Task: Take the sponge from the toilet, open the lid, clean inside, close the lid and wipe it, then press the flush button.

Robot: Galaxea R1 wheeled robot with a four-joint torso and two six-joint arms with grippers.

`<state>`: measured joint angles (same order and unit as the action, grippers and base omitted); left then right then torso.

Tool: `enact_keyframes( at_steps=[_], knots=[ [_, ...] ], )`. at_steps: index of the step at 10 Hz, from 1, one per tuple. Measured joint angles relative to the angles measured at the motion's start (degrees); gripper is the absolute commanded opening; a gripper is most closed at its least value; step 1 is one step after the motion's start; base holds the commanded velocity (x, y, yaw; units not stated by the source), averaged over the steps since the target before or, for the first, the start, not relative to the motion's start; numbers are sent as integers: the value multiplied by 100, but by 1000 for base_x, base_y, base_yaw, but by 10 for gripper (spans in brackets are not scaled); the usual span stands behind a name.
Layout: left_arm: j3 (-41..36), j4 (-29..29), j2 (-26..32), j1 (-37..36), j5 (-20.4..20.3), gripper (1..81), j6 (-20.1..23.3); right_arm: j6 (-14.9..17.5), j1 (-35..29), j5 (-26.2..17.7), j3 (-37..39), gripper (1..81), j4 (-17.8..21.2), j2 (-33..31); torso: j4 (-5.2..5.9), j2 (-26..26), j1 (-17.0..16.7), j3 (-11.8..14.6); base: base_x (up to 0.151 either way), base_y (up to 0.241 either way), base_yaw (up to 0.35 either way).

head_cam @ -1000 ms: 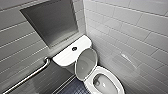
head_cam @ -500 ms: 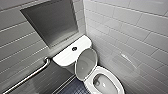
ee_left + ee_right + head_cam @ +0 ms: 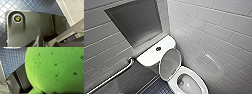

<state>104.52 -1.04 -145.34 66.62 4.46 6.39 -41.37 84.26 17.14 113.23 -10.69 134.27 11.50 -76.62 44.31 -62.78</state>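
Still nothing moves: lid up, sponge in the right jaws.
Head view: it matches the last second's pictures, so the robot is holding station. The toilet (image 3: 197,74) stands in the tiled corner, the lid (image 3: 170,63) raised against the tank with its grey inner face out, and the flush button (image 3: 158,48) dark on the tank top. Left wrist view: dark tiled floor (image 3: 7,7) lies beyond the robot's own plate, and I cannot tell how the left jaws stand. Right wrist view: the sponge (image 3: 56,68) looms bright green, clear of the toilet, so the right jaws seem clamped on it. Pick-up and opening look done, and cleaning inside has yet to begin.
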Motion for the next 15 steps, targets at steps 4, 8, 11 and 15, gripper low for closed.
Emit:
enact_keyframes(
  at_steps=[4, 8, 11, 15],
  knots=[
    [-773, 974, 421, -1125, 105, 811, -66, 0, 625, 468, 1026, 10, -383, 634, 0, 0, -2, 0, 0, 0, 0],
    [-887, 1833, 449, -1933, 165, 811, -118, 1, 940, 883, 1746, 10, -725, 1298, 0, 0, -2, 0, 0, 0, 0],
    [-616, 2758, 363, -2511, 245, 811, -575, 0, 1211, 1086, 1946, 10, -848, 1441, -2, 0, -2, 0, 0, 0, 0],
    [-466, 3557, 558, -3022, -286, 811, -1854, -2, 1190, 1154, 2415, 10, -848, 1813, -2, 0, -2, 0, 0, 0, 0]
  ],
)
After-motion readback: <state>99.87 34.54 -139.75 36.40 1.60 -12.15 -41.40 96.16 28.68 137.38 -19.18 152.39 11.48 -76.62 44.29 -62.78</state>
